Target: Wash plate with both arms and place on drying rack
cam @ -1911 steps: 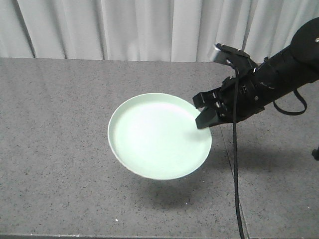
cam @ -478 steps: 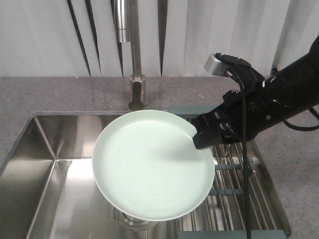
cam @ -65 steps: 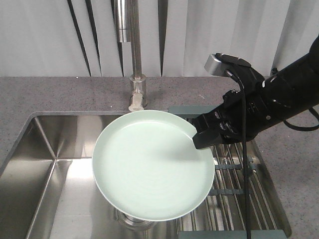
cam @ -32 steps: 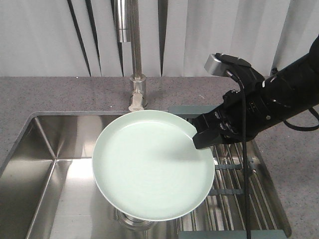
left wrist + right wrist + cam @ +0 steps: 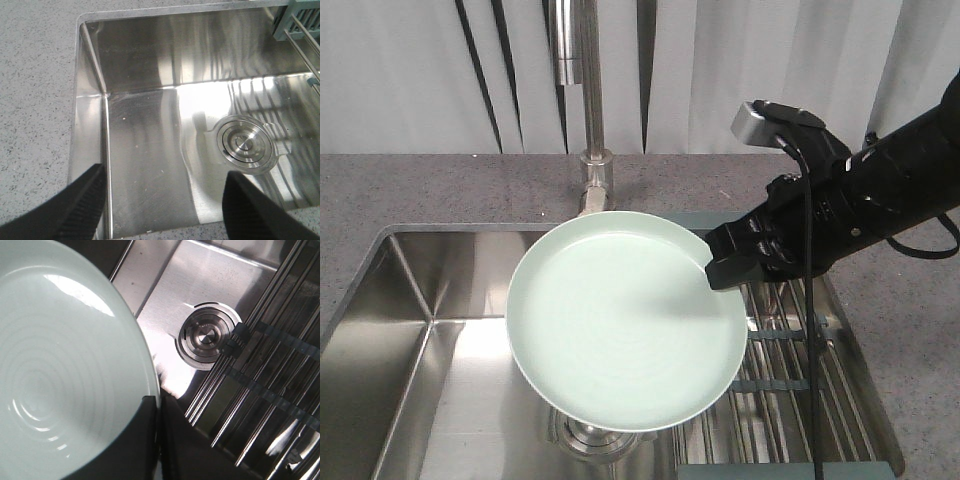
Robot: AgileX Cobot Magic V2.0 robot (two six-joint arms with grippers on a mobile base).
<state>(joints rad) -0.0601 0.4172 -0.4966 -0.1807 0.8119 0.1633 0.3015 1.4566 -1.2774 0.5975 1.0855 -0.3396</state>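
Observation:
The pale mint-green plate (image 5: 625, 318) hangs over the steel sink, tilted a little, held by its right rim. My right gripper (image 5: 717, 268) is shut on that rim; in the right wrist view its two black fingers pinch the plate (image 5: 65, 365) edge at the gripper (image 5: 158, 412). The drying rack (image 5: 790, 380) of metal rods lies over the sink's right side, below and right of the plate; its rods (image 5: 260, 390) run diagonally in the right wrist view. My left gripper (image 5: 162, 200) is open over the sink basin, nothing between its fingers. The left arm is out of the front view.
A tall steel faucet (image 5: 588, 110) stands behind the sink (image 5: 410, 300). The round drain (image 5: 245, 143) sits in the basin floor, also under the plate (image 5: 206, 335). Grey speckled counter (image 5: 420, 190) surrounds the sink; white curtains hang behind.
The plate and right gripper have risen slightly and shifted toward the faucet over the last second. Much earlier, the plate was held over a bare counter.

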